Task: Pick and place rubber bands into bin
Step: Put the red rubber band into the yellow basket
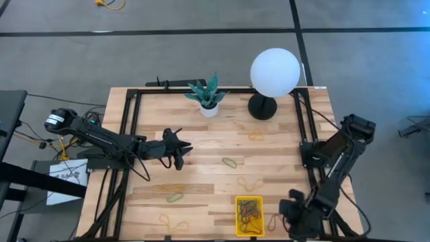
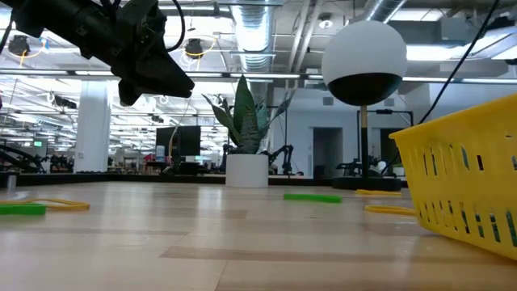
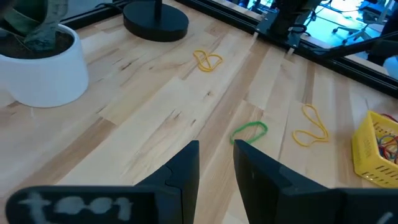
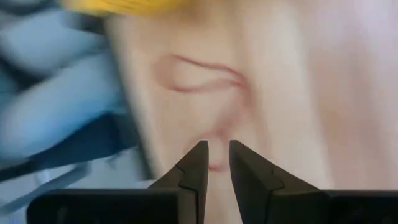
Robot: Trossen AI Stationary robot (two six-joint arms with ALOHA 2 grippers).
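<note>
The yellow bin [image 1: 237, 214] sits at the table's near edge with several rubber bands in it; it also shows in the low view [image 2: 464, 186]. Loose bands lie flat on the wood: a green one [image 3: 250, 130], yellow ones [image 3: 207, 60] [image 3: 311, 127] and more near the front [image 1: 173, 195]. A red rubber band [image 1: 273, 220] lies right of the bin. My right gripper [image 4: 219, 152] is low over that red band, fingers nearly together. My left gripper [image 3: 216, 152] hovers part open above the table's left middle [image 1: 181, 149], well clear of the green band ahead of it. My right gripper comes down on the red rubber band from above. One end of the band [image 4: 216, 163] lies on the table below the two fingertips. Its other loop [image 4: 205, 74] lies flat on the table beyond them. The view is blurred.
A white plant pot [image 1: 209, 107] and a globe lamp on a black base [image 1: 263, 107] stand at the far edge. Black frame rails and cables [image 1: 127, 134] run along the left and right sides. Bare wood lies between the left gripper and the bin.
</note>
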